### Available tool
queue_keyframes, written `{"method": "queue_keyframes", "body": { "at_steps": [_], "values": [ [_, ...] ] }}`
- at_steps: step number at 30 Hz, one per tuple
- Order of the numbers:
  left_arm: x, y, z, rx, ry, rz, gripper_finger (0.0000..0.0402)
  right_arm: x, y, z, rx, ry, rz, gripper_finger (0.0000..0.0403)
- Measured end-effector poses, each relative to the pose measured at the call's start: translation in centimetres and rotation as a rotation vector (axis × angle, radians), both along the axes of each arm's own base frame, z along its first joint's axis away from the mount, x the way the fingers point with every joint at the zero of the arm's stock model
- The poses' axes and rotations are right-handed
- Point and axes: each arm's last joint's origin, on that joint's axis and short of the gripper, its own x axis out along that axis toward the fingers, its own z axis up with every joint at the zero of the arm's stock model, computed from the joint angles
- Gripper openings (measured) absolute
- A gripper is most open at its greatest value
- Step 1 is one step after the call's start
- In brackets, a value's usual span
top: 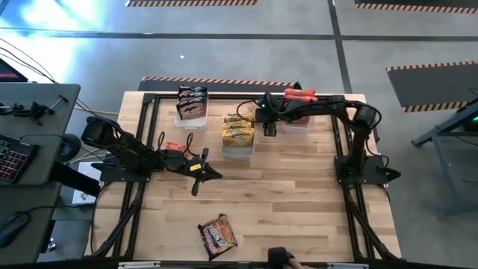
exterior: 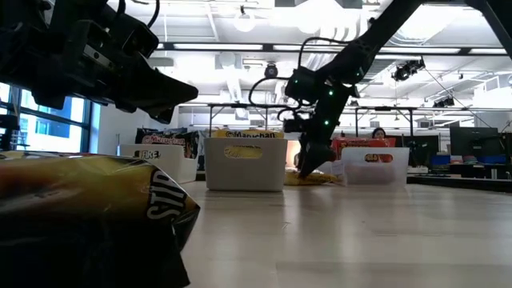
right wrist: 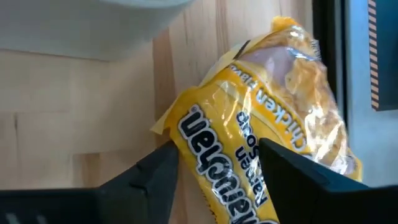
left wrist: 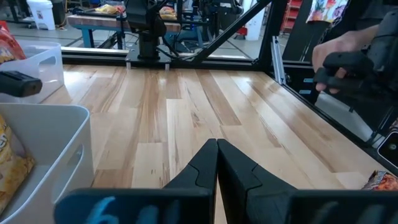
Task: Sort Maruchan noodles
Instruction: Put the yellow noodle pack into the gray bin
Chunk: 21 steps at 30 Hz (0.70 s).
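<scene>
The left gripper (top: pixel 214 174) hangs over the left-middle of the table (top: pixel 299 202), its two fingers (left wrist: pixel 214 165) pressed together with nothing between them; a red-orange packet (top: pixel 173 146) lies on the wood just beside that arm; toward the near edge a dark packet (top: pixel 217 235) lies alone, well apart from the bins. At the far side the left bin (top: pixel 190 116) holds dark brown-black packets (top: pixel 192 98); the middle bin (top: pixel 237 146) holds yellow packets (top: pixel 238 128). The right gripper (top: pixel 269 128) sits low between the middle bin and the right bin (top: pixel 297 122), jaws spread on either side of a yellow chicken-flavour packet (right wrist: pixel 249 143) lying on the wood, fingertips (right wrist: pixel 165 163) at its edges; whether they press it cannot be told. The right bin holds red-orange packets (top: pixel 300 95).
</scene>
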Motion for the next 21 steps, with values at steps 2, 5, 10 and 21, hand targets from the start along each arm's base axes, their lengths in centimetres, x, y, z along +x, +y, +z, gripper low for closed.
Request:
{"method": "queue_keyframes", "body": {
  "at_steps": [2, 5, 10, 21],
  "values": [
    [0.0, 0.0, 0.0, 0.0, 0.0, 0.0, 0.0, 0.09, -0.1, -0.28, 0.001, 0.007, 0.0, 0.0186],
    [0.0, 0.0, -0.01, 0.0, 0.002, 0.0, 0.0, 0.23, -0.19, -0.44, -0.002, 0.004, -0.003, 0.0159],
    [0.0, -0.01, -0.01, 0.0, 0.002, 0.0, 0.0, 0.27, -0.19, -0.44, -0.003, 0.002, -0.003, 0.0101],
    [0.01, 0.05, 0.0, 0.002, 0.0, 0.017, 0.0, 0.51, -0.37, -0.1, 0.003, -0.042, -0.067, 0.0011]
  ]
}}
